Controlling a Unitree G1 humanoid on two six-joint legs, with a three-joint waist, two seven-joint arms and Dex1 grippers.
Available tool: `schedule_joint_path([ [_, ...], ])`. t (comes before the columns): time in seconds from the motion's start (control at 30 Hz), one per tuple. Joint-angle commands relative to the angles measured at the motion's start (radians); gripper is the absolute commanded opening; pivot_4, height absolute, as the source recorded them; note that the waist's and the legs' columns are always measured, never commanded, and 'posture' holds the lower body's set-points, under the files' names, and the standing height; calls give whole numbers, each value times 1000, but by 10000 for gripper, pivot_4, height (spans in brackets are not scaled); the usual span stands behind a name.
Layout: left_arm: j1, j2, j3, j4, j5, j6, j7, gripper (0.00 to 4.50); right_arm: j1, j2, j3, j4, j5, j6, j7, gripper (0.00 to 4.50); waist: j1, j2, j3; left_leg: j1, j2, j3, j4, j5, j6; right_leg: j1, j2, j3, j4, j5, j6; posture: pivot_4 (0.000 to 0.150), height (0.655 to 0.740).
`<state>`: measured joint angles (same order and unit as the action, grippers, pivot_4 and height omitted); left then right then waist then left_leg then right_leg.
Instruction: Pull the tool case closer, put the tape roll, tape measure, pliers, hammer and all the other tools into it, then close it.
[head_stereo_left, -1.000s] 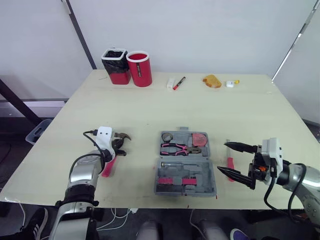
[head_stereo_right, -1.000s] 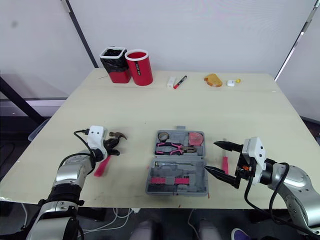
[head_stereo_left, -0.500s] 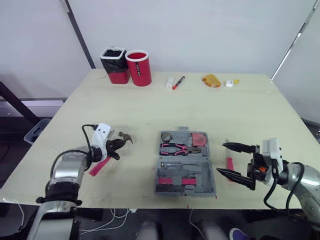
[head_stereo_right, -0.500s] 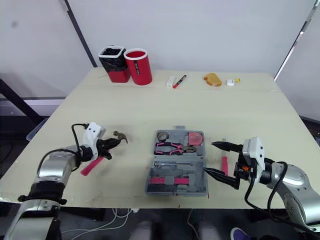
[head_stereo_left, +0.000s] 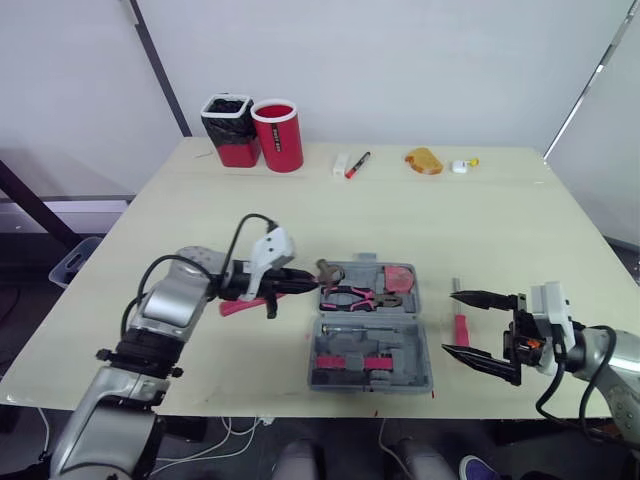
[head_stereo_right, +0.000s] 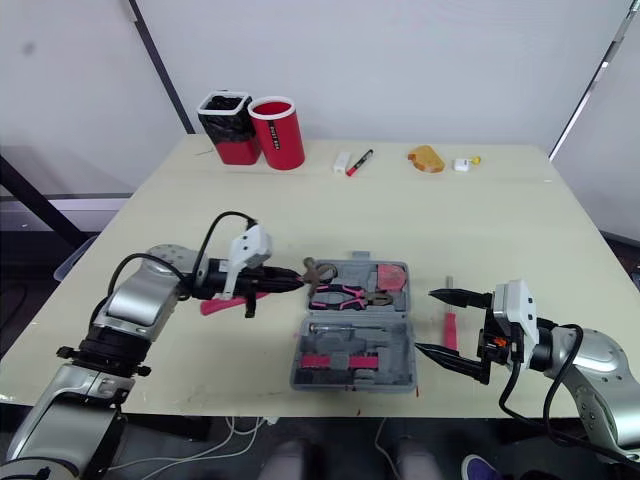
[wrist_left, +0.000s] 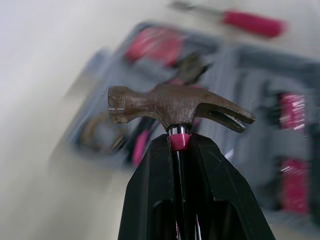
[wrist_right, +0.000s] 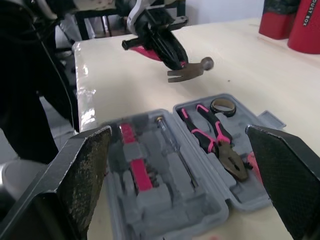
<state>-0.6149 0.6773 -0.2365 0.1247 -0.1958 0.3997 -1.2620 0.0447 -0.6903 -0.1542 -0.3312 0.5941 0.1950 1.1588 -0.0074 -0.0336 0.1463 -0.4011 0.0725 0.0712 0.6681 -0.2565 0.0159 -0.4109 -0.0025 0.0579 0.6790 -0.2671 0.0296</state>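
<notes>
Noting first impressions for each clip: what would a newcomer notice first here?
The left gripper holds the hammer by its pink handle in the air near the far left corner of the open grey tool case, which already holds the pliers. Right of the case, the right gripper gapes open near a red-handled screwdriver on the table.

At the far edge of the table stand 2 bins, touching: a red bin lined with a black bag on the left and a red bin on the right. Further right along that edge lie a white block and, just beside it, a marker, then an orange lump, then a white-and-yellow piece. A crate sits on the floor left of the table.
</notes>
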Motion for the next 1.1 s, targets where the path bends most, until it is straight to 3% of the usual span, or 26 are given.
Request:
schedule_joint_path([
  [0.03, -57, -60, -91, -74, 5, 29, -45, 208, -10, -26, -32, 4, 0, -44, 35, 45000, 0, 1, 0, 0, 0, 0, 0, 0, 0, 0, 0, 0, 0, 0, 0, 1500, 7400],
  [0.63, -212, -298, -443, -1, 225, 187, -20, 208, -13, -15, -42, 38, -26, -95, -1, 45000, -2, 3, 2, 0, -1, -1, 1, 0, 0, 0, 3, 4, 0, 0, 0, 1500, 7400],
  [0.9, -253, -356, -515, 23, 240, 312, -58, 208, 17, -20, -50, 28, -33, -103, -19, 45000, -6, 4, 2, 0, -2, -1, 1, 0, 0, 0, 4, 7, 0, 0, 0, 1500, 7400],
  [1.1, -284, -395, -519, 88, 271, 363, -4, 208, 36, -18, -54, 14, -33, -107, -34, 45000, -3, 5, 3, 0, -2, -1, 1, 0, 0, 0, 4, 7, 0, 0, 0, 1500, 7400],
])
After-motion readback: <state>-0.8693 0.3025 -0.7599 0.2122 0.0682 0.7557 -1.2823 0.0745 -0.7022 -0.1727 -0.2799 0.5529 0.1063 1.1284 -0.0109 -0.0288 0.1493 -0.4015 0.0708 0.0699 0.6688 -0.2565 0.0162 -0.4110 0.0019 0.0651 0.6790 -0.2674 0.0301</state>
